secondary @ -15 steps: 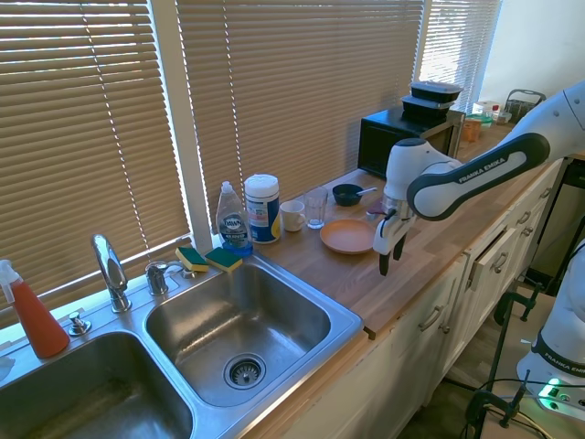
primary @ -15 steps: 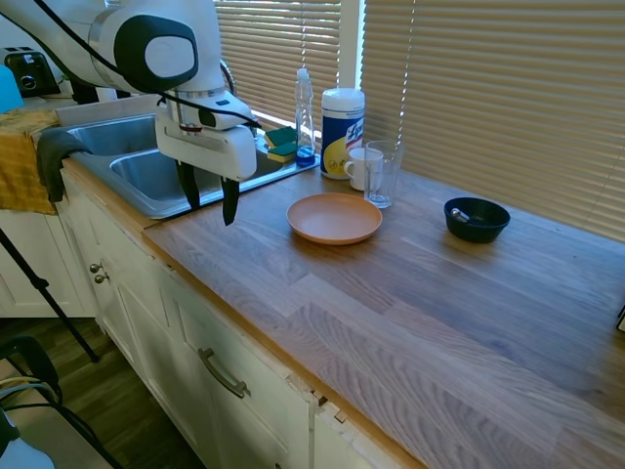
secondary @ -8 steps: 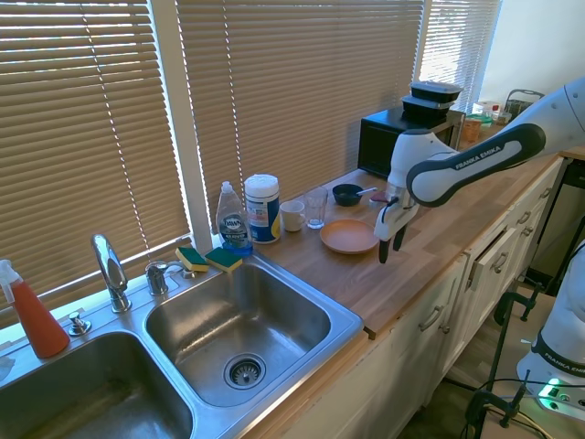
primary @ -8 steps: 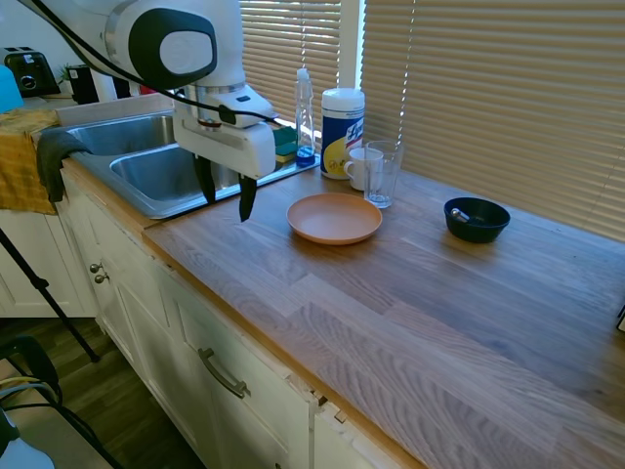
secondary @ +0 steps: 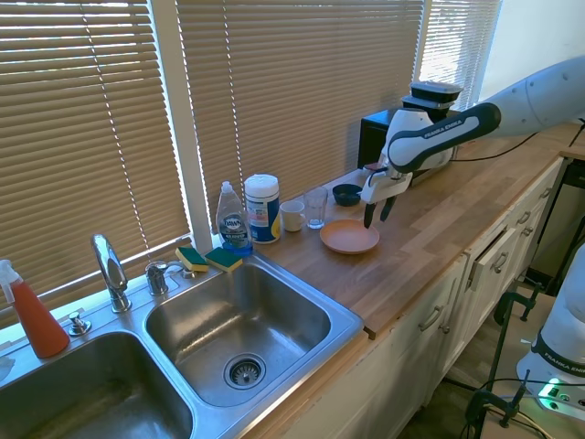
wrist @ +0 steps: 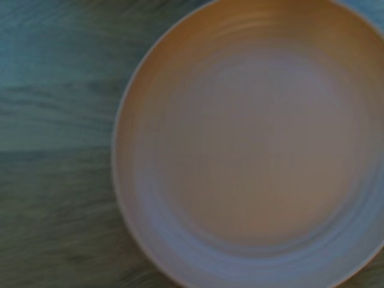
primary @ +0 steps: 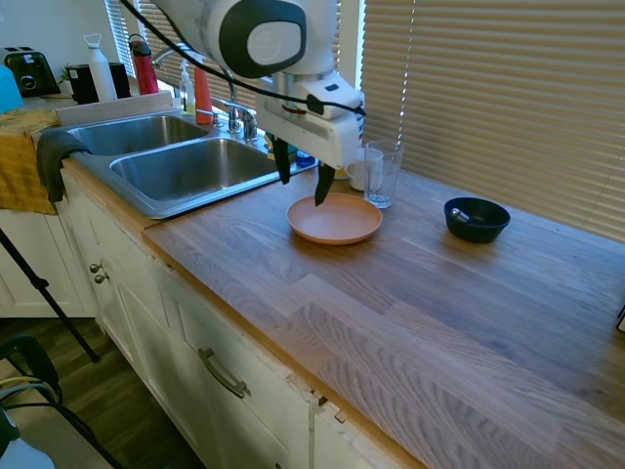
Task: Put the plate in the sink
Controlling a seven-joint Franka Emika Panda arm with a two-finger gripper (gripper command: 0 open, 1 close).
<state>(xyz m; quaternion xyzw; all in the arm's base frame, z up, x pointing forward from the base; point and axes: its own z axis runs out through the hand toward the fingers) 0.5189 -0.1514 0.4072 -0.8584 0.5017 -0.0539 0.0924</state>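
Arm over the plate, sink beside it

From the left: the double-basin sink sits bare, then the gripper, fingers spread, hangs just above the peach-orange plate on the wooden counter, a dark bowl further right.

One exterior camera looks along the tabletop toward the sink; the other looks back across the sink. The wrist camera looks straight down, close above the plate, which all three share.

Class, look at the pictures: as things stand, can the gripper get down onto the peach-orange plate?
Probably yes. The gripper hangs open just above the plate, nothing lies between them, and the glass and mug stand off to the side.
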